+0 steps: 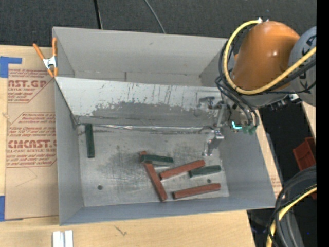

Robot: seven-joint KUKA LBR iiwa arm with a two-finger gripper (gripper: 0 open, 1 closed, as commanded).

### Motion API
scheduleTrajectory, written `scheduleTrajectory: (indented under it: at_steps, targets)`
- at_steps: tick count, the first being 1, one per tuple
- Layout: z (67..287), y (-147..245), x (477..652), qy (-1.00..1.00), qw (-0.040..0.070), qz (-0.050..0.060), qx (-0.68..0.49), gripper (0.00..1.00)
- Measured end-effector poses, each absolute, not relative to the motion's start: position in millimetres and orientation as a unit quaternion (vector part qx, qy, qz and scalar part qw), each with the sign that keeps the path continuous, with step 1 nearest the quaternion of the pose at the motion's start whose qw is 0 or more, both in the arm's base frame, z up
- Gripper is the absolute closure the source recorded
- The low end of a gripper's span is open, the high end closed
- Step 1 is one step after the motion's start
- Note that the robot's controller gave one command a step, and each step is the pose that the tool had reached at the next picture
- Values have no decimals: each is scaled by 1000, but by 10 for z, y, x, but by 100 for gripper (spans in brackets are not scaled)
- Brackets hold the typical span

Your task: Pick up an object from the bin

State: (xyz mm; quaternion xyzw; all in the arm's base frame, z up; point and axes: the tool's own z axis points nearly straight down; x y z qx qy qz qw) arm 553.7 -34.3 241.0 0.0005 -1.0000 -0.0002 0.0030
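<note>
Grey bin [134,55], end effector [209,147] near stick heap [177,171]

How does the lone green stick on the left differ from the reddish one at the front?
The lone green stick is dark green, the front reddish stick brownish red. The green one lies alone, front to back; the reddish one crosswise beside others. Both are slim bars.

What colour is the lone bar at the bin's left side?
The lone bar is dark green, clear in the camera view.
</note>
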Motion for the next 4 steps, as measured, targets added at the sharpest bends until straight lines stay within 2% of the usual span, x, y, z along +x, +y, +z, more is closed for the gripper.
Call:
scheduleTrajectory:
  at_steps: [1, 2, 3, 4]
  targets:
    - [2456, -343, 5552, -1000, -1, 0, 1, 0]
    - [1834, -317, 5194, -999, -3, 0, 36, 0]
    - [1004, -314, 5322, -1000, -3, 0, 25, 0]
    - [723, -412, 5315, -998, 4, 0, 70, 100]
